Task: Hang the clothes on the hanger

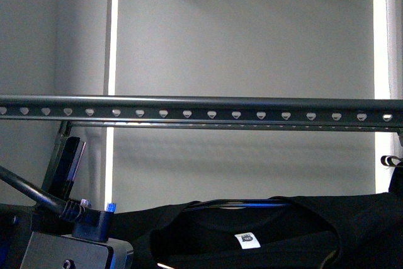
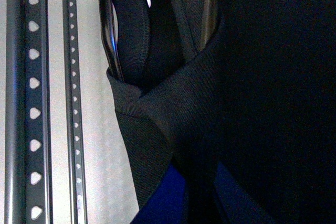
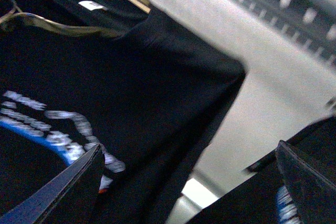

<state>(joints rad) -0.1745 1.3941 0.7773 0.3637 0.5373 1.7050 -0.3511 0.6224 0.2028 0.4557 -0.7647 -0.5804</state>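
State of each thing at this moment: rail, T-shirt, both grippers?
Rail: level, nothing hung on it in the front view.
T-shirt: below the rail, not hung, neck label showing.
Left gripper: seems shut on the T-shirt's shoulder; fingers mostly hidden by fabric.
Right gripper: open, fingers wide apart, beside the printed front; view blurred.

one black t-shirt (image 1: 264,228); one holed rail (image 1: 201,106)
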